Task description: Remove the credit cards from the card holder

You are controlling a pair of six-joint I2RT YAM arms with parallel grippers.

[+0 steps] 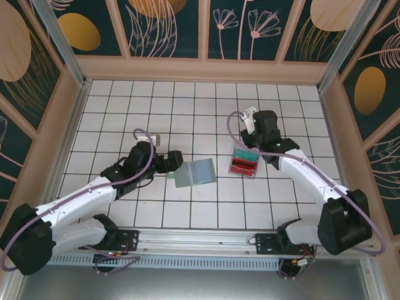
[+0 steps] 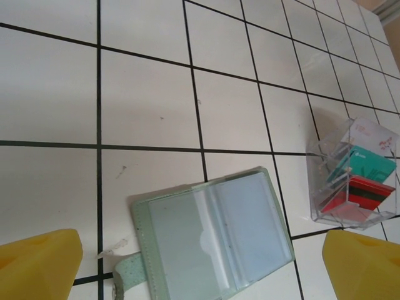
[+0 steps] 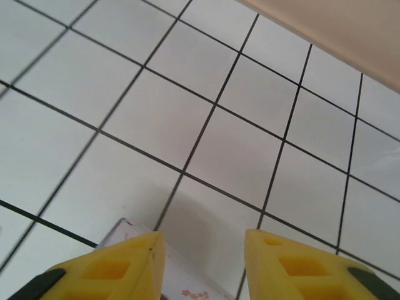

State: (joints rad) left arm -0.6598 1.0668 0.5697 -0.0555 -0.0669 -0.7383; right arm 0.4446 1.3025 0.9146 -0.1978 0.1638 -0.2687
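Observation:
The sage-green card holder (image 2: 212,234) lies open flat on the tiles, and its clear sleeves look empty; from above the card holder (image 1: 194,171) sits mid-table. Teal and red credit cards (image 2: 361,181) stand in a small clear box (image 2: 325,156) to its right, and the top view shows the credit cards (image 1: 244,164) in that box too. My left gripper (image 2: 201,236) hovers over the holder, open, one yellow finger (image 2: 37,262) wide on each side. At the holder's left edge is the left gripper (image 1: 177,162). Just above the box's far edge, my right gripper (image 1: 247,142) is open with nothing between its fingers (image 3: 125,265).
A white flowered card in the box shows between the right gripper's fingers. White tiled floor (image 1: 188,109) stretches behind both arms. Beige walls (image 1: 203,70) fence the area at the back and sides. A metal rail (image 1: 196,239) runs along the near edge.

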